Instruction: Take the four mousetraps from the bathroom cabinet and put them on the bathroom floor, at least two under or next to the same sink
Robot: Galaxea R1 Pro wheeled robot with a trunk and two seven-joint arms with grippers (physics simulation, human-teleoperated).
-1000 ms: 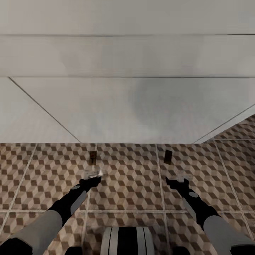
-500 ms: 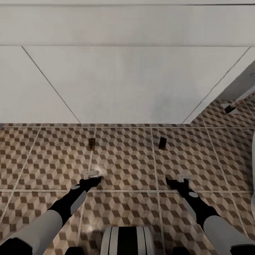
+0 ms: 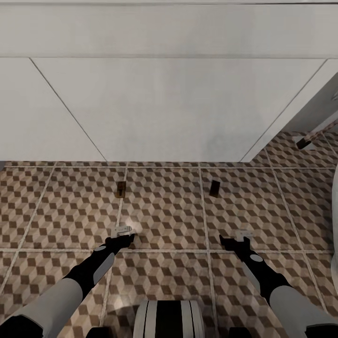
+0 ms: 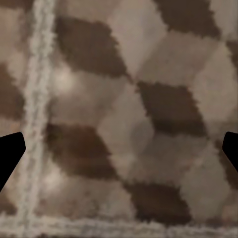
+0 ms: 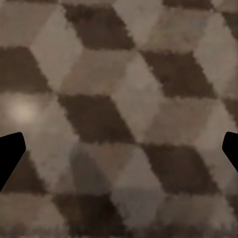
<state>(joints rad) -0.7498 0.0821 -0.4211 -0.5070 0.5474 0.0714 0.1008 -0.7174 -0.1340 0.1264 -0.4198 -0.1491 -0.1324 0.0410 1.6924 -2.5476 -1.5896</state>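
With both mousetraps (image 3: 121,189) (image 3: 214,188) down at twelve o'clock, lift the wide-open, empty left gripper (image 3: 123,233) and right gripper (image 3: 240,236) straight up.

You are looking down at a floor of large square tiles printed with a brown, beige and white cube pattern (image 3: 164,206), divided by pale grout lines (image 3: 203,206). A white boxy unit with flat, plain panels (image 3: 173,108) fills the upper half of the head view; 2 thin seams slant across its face and its base meets the tiles along a straight edge. A curved white edge (image 3: 335,220) shows at the far right. Both wrist views show the same cube tiling close and blurred, the left with 2 soft bright patches of reflected light (image 5: 21,111), the right with 1.
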